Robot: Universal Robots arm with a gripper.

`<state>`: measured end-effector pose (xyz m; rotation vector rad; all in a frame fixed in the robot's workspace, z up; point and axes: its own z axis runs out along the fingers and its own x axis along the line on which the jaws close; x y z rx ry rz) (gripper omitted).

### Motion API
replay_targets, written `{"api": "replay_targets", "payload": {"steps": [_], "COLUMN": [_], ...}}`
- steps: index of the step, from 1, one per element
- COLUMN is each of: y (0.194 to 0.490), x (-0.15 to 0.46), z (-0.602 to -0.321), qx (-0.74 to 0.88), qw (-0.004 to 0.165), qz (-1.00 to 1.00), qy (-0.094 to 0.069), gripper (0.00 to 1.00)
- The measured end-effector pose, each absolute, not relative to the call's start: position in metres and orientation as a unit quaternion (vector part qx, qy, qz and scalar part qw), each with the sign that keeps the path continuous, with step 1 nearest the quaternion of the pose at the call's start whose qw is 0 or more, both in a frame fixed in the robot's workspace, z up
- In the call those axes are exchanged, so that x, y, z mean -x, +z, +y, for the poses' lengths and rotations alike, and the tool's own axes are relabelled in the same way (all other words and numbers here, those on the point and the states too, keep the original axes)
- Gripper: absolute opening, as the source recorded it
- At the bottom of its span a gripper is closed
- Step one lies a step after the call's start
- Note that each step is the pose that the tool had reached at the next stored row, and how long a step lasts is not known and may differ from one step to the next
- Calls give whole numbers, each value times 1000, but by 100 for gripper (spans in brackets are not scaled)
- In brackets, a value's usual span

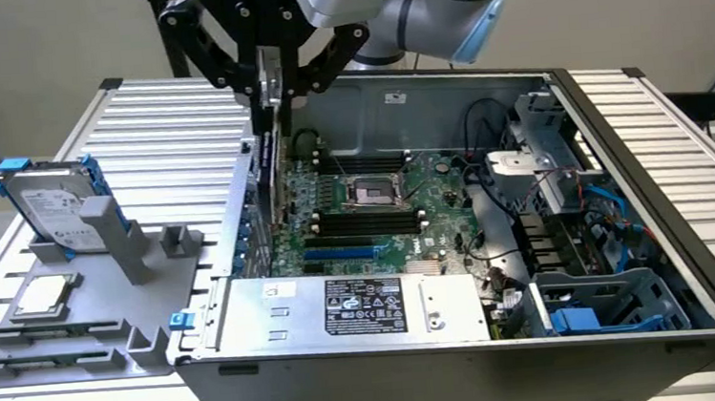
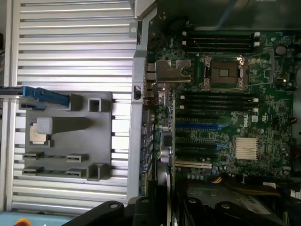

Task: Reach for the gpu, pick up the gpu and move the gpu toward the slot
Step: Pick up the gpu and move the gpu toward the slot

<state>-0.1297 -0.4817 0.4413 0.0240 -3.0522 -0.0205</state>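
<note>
The gpu (image 1: 279,140) hangs edge-on as a thin upright card, gripped at its upper end by my gripper (image 1: 275,87). It hovers over the open computer case, just inside the wall on the exterior view's left and above the edge of the green motherboard (image 1: 372,214). In the wrist view the gpu's silvery end bracket (image 2: 170,70) sticks out over the board. Its thin edge runs back to my gripper (image 2: 160,207), which is shut on it. Blue expansion slots (image 1: 336,255) (image 2: 197,126) lie on the board beside and below the card, apart from it.
A grey fixture (image 1: 99,317) outside the case holds an upright hard drive with blue rails (image 1: 59,210) and a square silver chip (image 1: 43,294). The power supply (image 1: 353,306), the empty processor socket (image 1: 372,192), memory sticks, cables and a drive cage (image 1: 596,306) crowd the case.
</note>
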Motion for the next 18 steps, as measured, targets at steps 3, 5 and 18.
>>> {"api": "replay_targets", "payload": {"steps": [3,5,18], "y": [439,436,418], "x": [116,107,51], "z": [-480,-479,-455], "qx": [-8,-8,-8], "qw": [45,45,45], "qz": [-999,-999,-999], "qy": [-7,-7,-5], "gripper": [27,27,27]}}
